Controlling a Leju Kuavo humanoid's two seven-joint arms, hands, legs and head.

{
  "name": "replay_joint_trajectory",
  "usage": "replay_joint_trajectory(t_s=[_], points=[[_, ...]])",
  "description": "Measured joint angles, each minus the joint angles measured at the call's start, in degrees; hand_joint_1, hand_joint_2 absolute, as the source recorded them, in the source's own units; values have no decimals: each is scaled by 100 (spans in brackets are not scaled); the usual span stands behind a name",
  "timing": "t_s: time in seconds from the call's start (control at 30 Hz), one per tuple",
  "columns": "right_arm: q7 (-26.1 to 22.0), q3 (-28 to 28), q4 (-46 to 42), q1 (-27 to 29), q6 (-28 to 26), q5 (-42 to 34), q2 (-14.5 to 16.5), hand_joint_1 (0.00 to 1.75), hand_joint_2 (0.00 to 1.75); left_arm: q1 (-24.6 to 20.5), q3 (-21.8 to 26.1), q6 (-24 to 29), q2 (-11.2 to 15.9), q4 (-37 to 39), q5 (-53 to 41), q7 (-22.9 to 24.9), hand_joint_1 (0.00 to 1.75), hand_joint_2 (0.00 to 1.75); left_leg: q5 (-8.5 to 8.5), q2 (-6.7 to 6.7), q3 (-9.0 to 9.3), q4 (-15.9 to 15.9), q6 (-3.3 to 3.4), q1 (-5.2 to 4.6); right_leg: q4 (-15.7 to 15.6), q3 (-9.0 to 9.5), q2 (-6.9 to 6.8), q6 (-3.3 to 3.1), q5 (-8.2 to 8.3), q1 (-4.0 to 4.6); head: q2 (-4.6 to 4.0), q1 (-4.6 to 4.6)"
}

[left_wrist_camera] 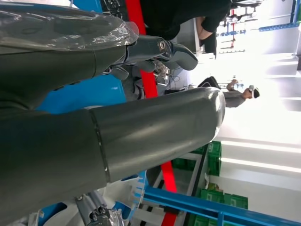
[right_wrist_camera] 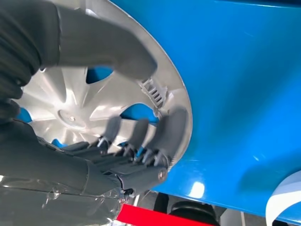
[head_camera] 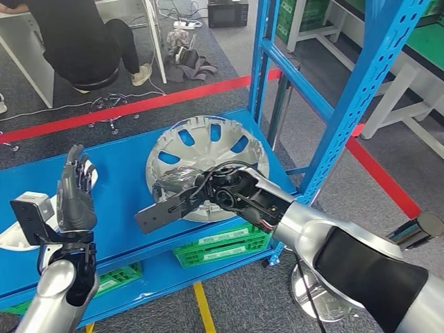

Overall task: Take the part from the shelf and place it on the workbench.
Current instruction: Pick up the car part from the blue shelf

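Observation:
The part is a silver hubcap [head_camera: 209, 149] lying flat on the blue shelf [head_camera: 120, 187]. My right arm reaches across to its near left rim, where my right hand [head_camera: 175, 187] sits. In the right wrist view the thick thumb [right_wrist_camera: 117, 52] lies over the hubcap [right_wrist_camera: 71, 108] and the dark fingers [right_wrist_camera: 167, 129] curl against its rim, blurred. I cannot tell whether they grip it. My left hand [head_camera: 75, 191] is raised at the left over the shelf, fingers apart and holding nothing. The left wrist view shows the left hand [left_wrist_camera: 106, 141] close up.
Blue shelf uprights [head_camera: 361, 83] rise to the right of the hubcap. Green crates [head_camera: 223, 244] sit on the tier below. Part of a white object [head_camera: 13, 236] lies at the shelf's left end. A seated person [head_camera: 84, 41] is behind the red floor line [head_camera: 157, 100].

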Motion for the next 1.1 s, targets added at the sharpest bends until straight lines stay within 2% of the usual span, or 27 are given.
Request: replay_joint_trajectory(t_s=[0.17, 0.3, 0.7, 1.1], points=[[0, 1, 0, 0, 1, -4, 0, 175, 175, 4, 40, -2, 0, -8, 0, 1, 0, 0, 0, 0, 0, 0, 0, 0, 0, 0, 0, 0, 0, 0, 0, 1], [1, 0, 0, 0, -7, 0, 2, 0, 175, 8, 60, -2, 0, -29, -1, 1, 0, 0, 0, 0, 0, 0, 0, 0, 0, 0, 0, 0, 0, 0, 0, -1], [133, 86, 109, 45, 257, 218, -25, 0, 175, -9, 90, -65, 0, -48, 29, -2, 0, 0, 0, 3, 0, 0, 0, 1, -1, -7, 2, 0, 0, -1, 0, -2], [191, 317, 366, 280, 519, 229, -292, 0, 175, -146, 88, -50, -9, -45, 128, -2, 0, 0, 0, 6, 1, 1, 0, 0, -2, -8, 4, 0, 0, -4, 0, -1]])
